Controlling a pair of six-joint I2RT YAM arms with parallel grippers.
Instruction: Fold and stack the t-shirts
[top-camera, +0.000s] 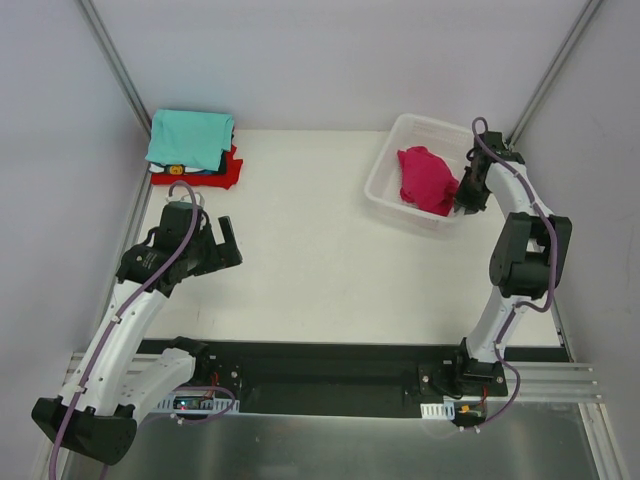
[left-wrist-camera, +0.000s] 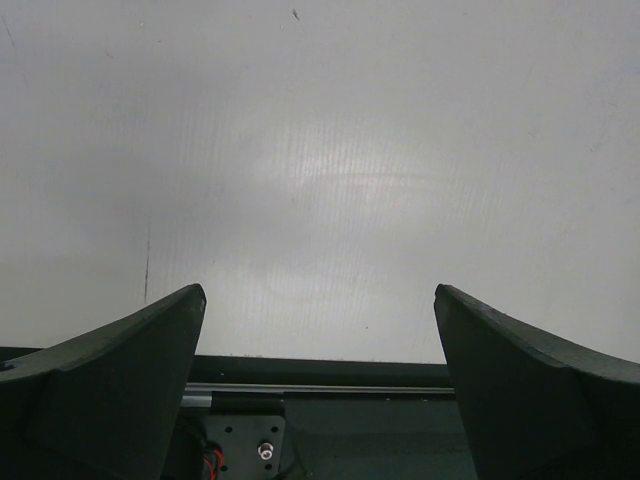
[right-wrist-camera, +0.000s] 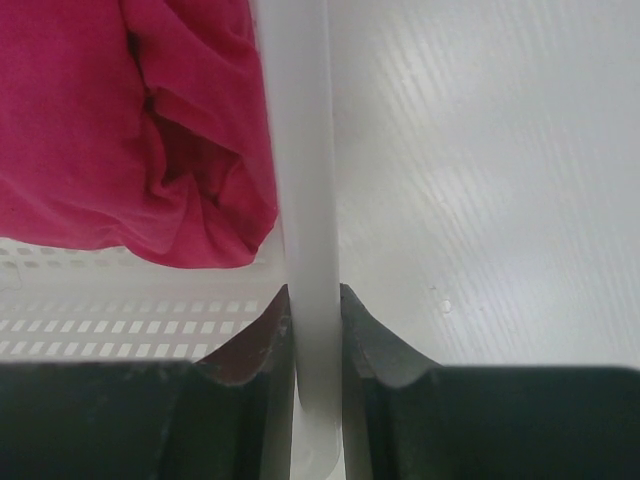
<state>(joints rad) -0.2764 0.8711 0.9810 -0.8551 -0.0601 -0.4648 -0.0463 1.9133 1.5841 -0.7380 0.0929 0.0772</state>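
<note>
While right pincer (right-wrist-camera: 315, 296) clamps basket (right-wrist-camera: 300, 150) rim, pink t-shirt (top-camera: 428, 180) lies diagonal, left pincer (left-wrist-camera: 320, 296) agape.

The magenta t-shirt (top-camera: 427, 178) and far-left teal t-shirt (top-camera: 188, 138) are soft, matt, creased cloth, the basket (right-wrist-camera: 300, 200) is smooth, faintly glossy white plastic, the table (top-camera: 330, 260) is matt white with fine ribbing, and the fingers (left-wrist-camera: 110, 390) of the left gripper (left-wrist-camera: 320, 320) look like dark matt plastic.

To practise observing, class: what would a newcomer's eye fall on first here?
The magenta t-shirt, crumpled in the white basket at far right, whose wall the right hand pinches. Next, the folded stack topped by a teal t-shirt at the far left corner; the left hand hangs open nearby.
</note>
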